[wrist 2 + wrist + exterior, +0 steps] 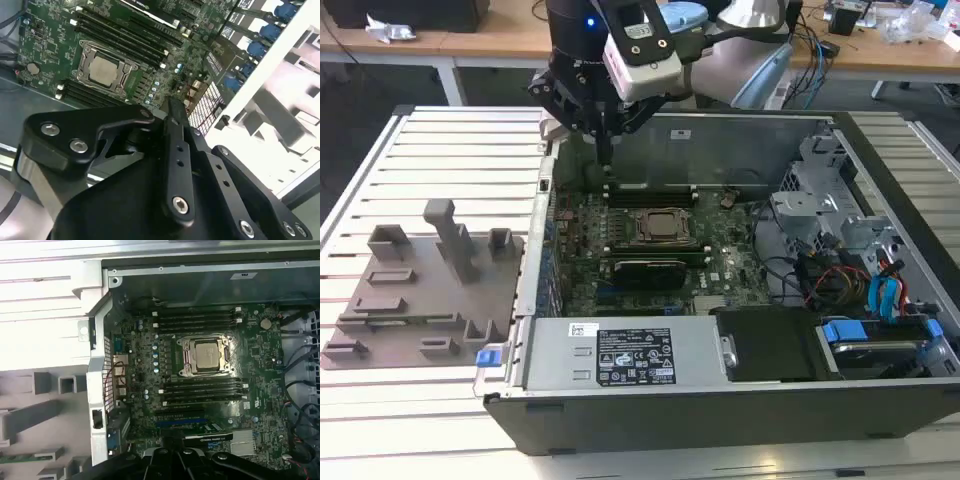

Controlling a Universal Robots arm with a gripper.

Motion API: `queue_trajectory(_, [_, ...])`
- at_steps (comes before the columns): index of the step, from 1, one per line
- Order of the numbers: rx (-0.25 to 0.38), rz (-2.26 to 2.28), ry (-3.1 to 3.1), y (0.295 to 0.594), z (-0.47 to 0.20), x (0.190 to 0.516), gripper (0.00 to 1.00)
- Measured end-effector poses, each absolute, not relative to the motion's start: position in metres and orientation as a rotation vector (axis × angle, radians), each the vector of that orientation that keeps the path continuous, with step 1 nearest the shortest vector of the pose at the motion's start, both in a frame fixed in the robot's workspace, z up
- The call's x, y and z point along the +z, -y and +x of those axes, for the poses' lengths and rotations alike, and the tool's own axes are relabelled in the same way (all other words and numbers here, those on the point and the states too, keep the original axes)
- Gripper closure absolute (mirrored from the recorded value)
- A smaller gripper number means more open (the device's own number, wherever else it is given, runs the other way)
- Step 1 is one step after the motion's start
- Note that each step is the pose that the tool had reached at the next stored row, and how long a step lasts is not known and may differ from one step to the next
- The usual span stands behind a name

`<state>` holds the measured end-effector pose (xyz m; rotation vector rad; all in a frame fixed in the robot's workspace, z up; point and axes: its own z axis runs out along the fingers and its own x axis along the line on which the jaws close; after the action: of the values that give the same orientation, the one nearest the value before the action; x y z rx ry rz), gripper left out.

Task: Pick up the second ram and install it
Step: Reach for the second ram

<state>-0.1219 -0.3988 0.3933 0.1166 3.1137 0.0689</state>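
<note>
Here, pincer (607, 160) closed and empty, over motherboard (720, 270), second ram (25, 458) on holder (420, 300).

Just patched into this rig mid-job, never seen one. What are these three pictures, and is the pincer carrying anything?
One robot arm, its pincer hanging over an open computer case, near its edge on the exterior view's left. That view comes from a camera off the arm. Both wrist views come from cameras riding on the arm, looking past the pincer at the green motherboard and its square CPU socket. Beside the case lies a grey holder tray; in the first wrist view a narrow green stick, probably the second ram, lies in it. The pincer is shut and holds nothing.
</note>
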Motion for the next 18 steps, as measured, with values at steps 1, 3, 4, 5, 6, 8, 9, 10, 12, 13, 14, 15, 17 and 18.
queue_trajectory(1, [0.069, 0.117, -3.114, 0.399, -0.135, 0.393, 0.89])
queue_trajectory(3, [0.069, 0.117, -3.113, 0.399, -0.164, 0.393, 0.89])
queue_trajectory(4, [0.069, 0.116, -3.113, 0.399, -0.172, 0.393, 0.89])
queue_trajectory(5, [0.069, 0.117, -3.113, 0.399, -0.180, 0.393, 0.89])
queue_trajectory(6, [0.069, 0.116, -3.113, 0.399, -0.188, 0.393, 0.89])
queue_trajectory(8, [0.069, 0.116, -3.113, 0.399, -0.208, 0.393, 0.89])
queue_trajectory(9, [0.069, 0.117, -3.112, 0.399, -0.215, 0.393, 0.89])
queue_trajectory(10, [0.069, 0.117, -3.113, 0.399, -0.220, 0.393, 0.89])
queue_trajectory(12, [0.069, 0.116, -3.113, 0.399, -0.226, 0.393, 0.89])
queue_trajectory(13, [0.069, 0.117, -3.113, 0.399, -0.232, 0.393, 0.89])
queue_trajectory(14, [0.069, 0.117, -3.113, 0.399, -0.235, 0.393, 0.89])
queue_trajectory(15, [0.069, 0.117, -3.113, 0.399, -0.237, 0.393, 0.89])
queue_trajectory(17, [0.069, 0.116, -3.113, 0.399, -0.249, 0.393, 0.89])
queue_trajectory(18, [0.069, 0.117, -3.113, 0.399, -0.256, 0.393, 0.89])
